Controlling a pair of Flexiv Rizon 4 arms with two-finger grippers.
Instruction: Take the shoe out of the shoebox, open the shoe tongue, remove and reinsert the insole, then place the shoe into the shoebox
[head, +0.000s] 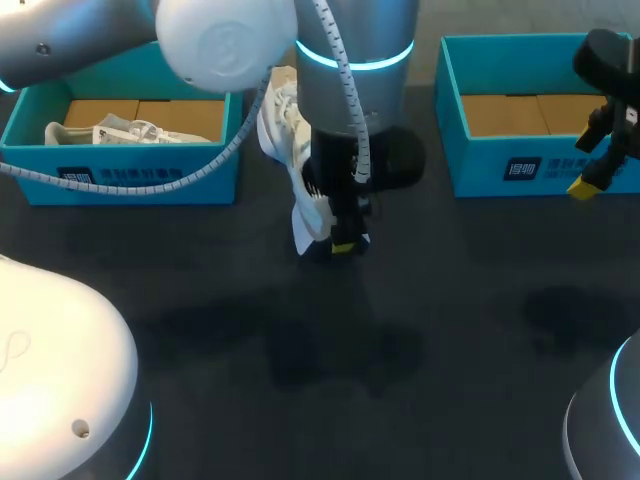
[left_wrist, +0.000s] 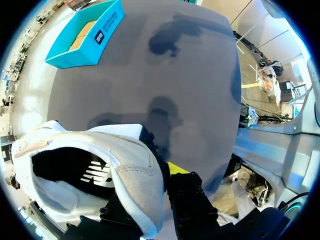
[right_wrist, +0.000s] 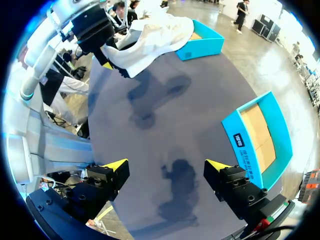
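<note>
**Left wrist view: white shoe clamped in the left jaws, off the counter**

The left jaws are closed on the white shoe (left_wrist: 100, 165), gripping the padded rim of its opening. One yellow fingertip (left_wrist: 177, 167) shows against the outside of the rim; the other is hidden by the fabric. The dark insole (left_wrist: 75, 172) lies inside the shoe.

In the head view the shoe (head: 290, 140) hangs from the left arm (head: 355, 90), which comes in from the left and covers part of it. The right wrist view shows the shoe (right_wrist: 150, 37) lifted clear of the counter (right_wrist: 200, 95), with its shadow on the surface below.

Just to the shoe's left stands the left shoebox (head: 120, 175), teal with a cardboard floor. A second white shoe (head: 110, 130) lies in it. Well to the held shoe's right stands the right shoebox (head: 540, 165), teal too, showing only its cardboard floor.

Farther right again, well apart from the shoe, the right jaws are spread wide and hold nothing. Their yellow fingertips (right_wrist: 117, 164) stand above bare counter.

The counter (head: 450, 330) is dark grey and matte, marked by soft shadows of the arms.
</note>
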